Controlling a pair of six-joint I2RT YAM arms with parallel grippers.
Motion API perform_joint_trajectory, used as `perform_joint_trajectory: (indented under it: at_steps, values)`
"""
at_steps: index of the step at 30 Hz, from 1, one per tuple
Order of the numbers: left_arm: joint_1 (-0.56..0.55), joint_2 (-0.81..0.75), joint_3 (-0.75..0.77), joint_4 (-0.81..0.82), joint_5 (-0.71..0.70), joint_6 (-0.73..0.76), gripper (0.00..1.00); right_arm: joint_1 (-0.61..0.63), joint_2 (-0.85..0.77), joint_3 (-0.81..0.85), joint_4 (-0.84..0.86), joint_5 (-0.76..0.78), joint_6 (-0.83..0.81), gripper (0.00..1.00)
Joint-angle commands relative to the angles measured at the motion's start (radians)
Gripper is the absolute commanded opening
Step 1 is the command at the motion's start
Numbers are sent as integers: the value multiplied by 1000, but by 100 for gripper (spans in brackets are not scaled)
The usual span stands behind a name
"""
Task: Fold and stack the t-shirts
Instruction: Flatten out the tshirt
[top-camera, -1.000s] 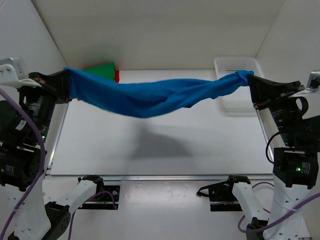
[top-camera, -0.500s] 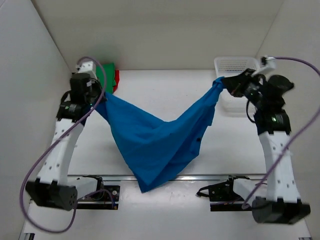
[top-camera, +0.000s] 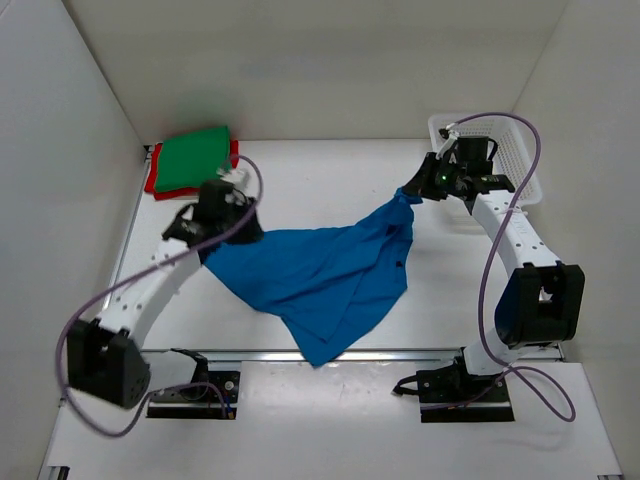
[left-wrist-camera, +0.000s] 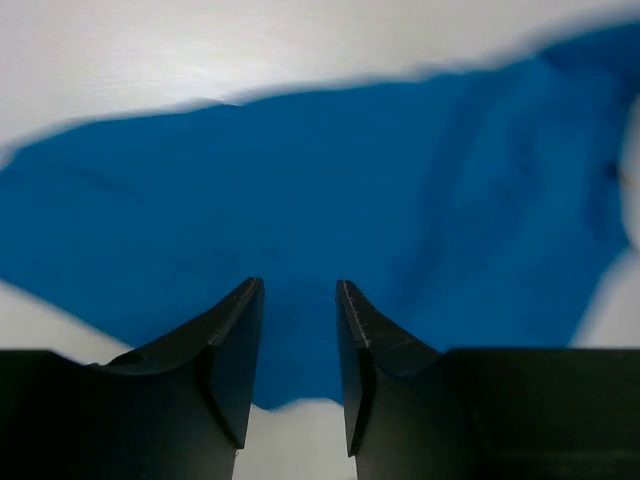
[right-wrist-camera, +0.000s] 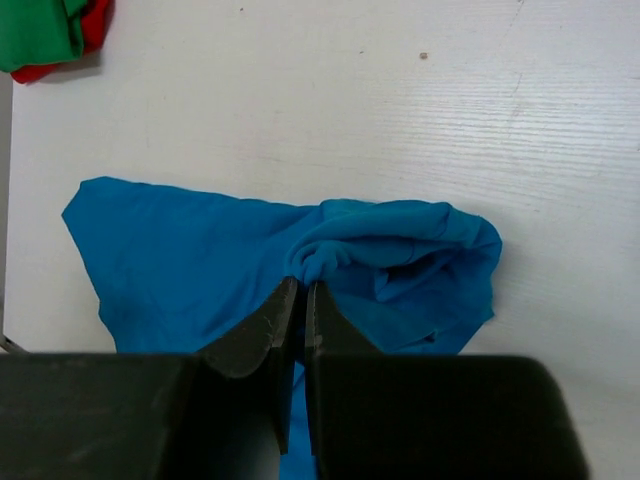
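Observation:
The bright blue t-shirt (top-camera: 320, 280) lies crumpled across the middle of the table, its lower tip over the near edge. My left gripper (top-camera: 222, 236) is at the shirt's left corner. In the left wrist view its jaws (left-wrist-camera: 298, 290) stand apart with nothing between them, and the blue cloth (left-wrist-camera: 350, 190) lies beyond. My right gripper (top-camera: 408, 193) is shut on a bunched fold of the blue shirt (right-wrist-camera: 400, 240) at its right end, as the right wrist view (right-wrist-camera: 302, 285) shows. The folded green shirt (top-camera: 195, 155) lies on the red one (top-camera: 152, 186) at the back left.
A white mesh basket (top-camera: 505, 128) stands at the back right, just behind my right arm. White walls close in the table on the left, back and right. A metal rail (top-camera: 420, 352) runs along the near edge.
Both arms have come down and inward. The blue shirt, held stretched in the air before, now rests on the table. My left gripper has opened and let go of its corner.

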Motion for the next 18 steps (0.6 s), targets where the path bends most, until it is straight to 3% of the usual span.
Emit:
perform_joint_trajectory:
  at_steps: [1,3,7,11,18]
  values:
    - [-223,-136,-142,62,131,-147,45,7,-30,25,41,25,-32,0]
    - [-286,-165,-266,152,200,-265,43,16,-34,8,46,26,-32,0]
    - [-428,-98,-366,271,213,-302,43,41,-48,-27,60,32,-17,0]
    - [-550,-15,-363,317,179,-327,51,41,-53,-58,70,29,-15,0]
    - [-679,114,-328,334,129,-348,54,27,-51,-90,69,19,-23,0]
